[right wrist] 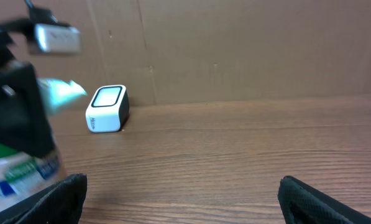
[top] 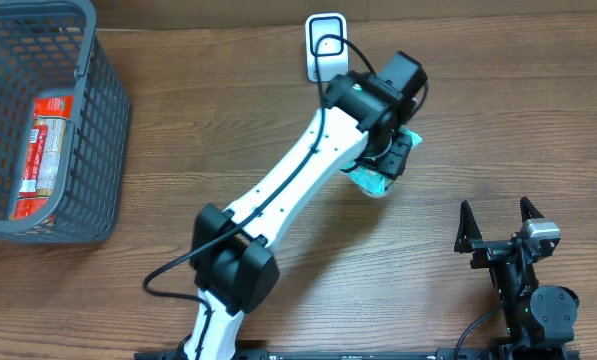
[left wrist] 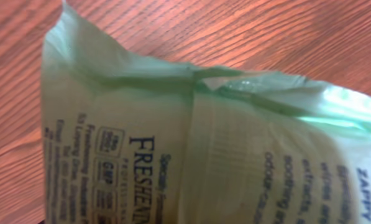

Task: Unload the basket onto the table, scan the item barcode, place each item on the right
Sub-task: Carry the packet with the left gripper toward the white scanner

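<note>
While the left jaws are closed on a pale green plastic packet [top: 370, 183] printed with dark text, that item appears to be held off the brown wooden bench [top: 498, 100]. It is carried at the end of the white left arm [top: 288, 180], near the small white box-shaped scanner [top: 325, 45] but apart from it. In the left wrist view the frame is filled by the crinkled film and its back seam. Only lines of text can be read there, and no barcode can be made out.

The step in hand is judged to be presenting the packet to the scanner. It would be done well if the printed face bearing the barcode were turned toward the scanner's pale window, which is tilted upward. The film should be kept flat and unfolded over the code, and the packet held steady just beside the window rather than swept past. The grip should not be laid across the code.

The right jaws are spread wide and hold nothing, raised at the near right and well apart from the packet.

At the far left a grey plastic mesh basket [top: 98, 120] is set. Inside it a red-labelled packet [top: 43, 150] lies flat against the bottom.
</note>
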Controlling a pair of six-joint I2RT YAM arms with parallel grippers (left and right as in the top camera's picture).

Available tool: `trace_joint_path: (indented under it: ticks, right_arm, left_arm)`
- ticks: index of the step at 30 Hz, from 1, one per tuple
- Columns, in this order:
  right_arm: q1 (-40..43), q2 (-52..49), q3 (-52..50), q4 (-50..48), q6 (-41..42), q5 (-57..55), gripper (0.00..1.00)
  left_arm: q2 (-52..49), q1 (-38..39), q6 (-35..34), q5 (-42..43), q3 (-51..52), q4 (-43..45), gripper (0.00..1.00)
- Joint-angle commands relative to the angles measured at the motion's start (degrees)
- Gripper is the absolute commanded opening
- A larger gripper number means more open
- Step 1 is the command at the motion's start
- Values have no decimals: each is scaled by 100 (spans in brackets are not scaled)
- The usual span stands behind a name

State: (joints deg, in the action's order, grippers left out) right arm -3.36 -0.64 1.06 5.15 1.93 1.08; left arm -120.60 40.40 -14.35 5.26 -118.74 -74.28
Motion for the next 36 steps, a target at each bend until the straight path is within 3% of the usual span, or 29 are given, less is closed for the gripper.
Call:
trace_joint_path:
  ticks: [1,23,36]
  right_arm:
    - [22,46,-61,-33,-7,-9,100]
    - [22,46,-61,-33,-9,-9,100]
    - [22,46,-61,-33,-9,-9,100]
  left_arm:
    - [-306,101,-446,-122,-90,179,36]
    - [-1207,688,-765,-195,-87,929,38]
    - [-1215,1285,-1036,-1510,-87,1158,38]
